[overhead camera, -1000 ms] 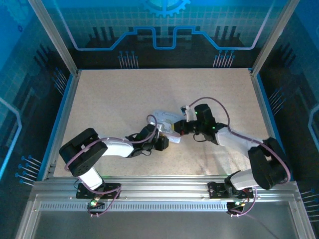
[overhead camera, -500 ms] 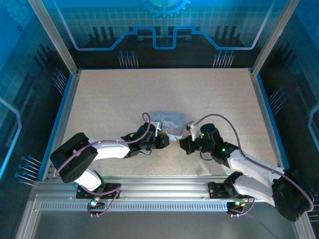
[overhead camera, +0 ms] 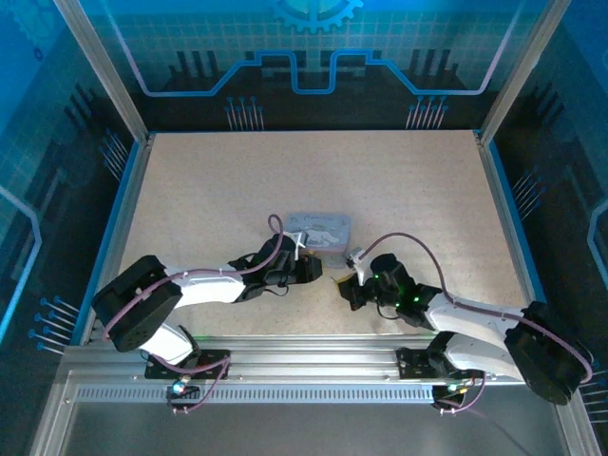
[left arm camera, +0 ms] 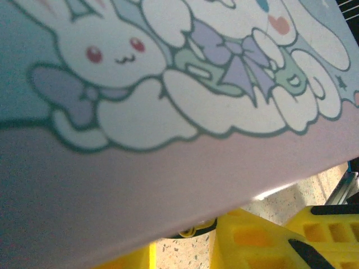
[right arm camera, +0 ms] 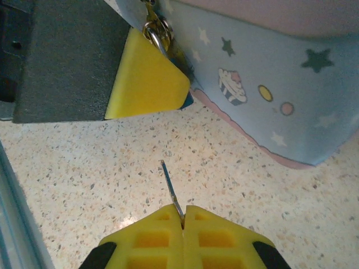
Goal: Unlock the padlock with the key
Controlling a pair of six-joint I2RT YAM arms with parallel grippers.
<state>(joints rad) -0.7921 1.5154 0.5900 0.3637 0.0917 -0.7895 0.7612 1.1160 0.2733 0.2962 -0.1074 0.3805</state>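
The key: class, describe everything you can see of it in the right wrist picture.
The key looks like a thin, dark metal sliver, too small for detail. Its lower end is pinched between the shut yellow fingertips of the right gripper. The free tip juts out, tilted slightly left, toward the padlock without reaching it. Speckled table lies behind it; whether the key touches that is unclear.

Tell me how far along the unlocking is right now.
Done: the right end effector has the key pinched. In hand: the left end effector is at the padlock by the tin. Left: the key is apart from the padlock, so inserting and turning remain.
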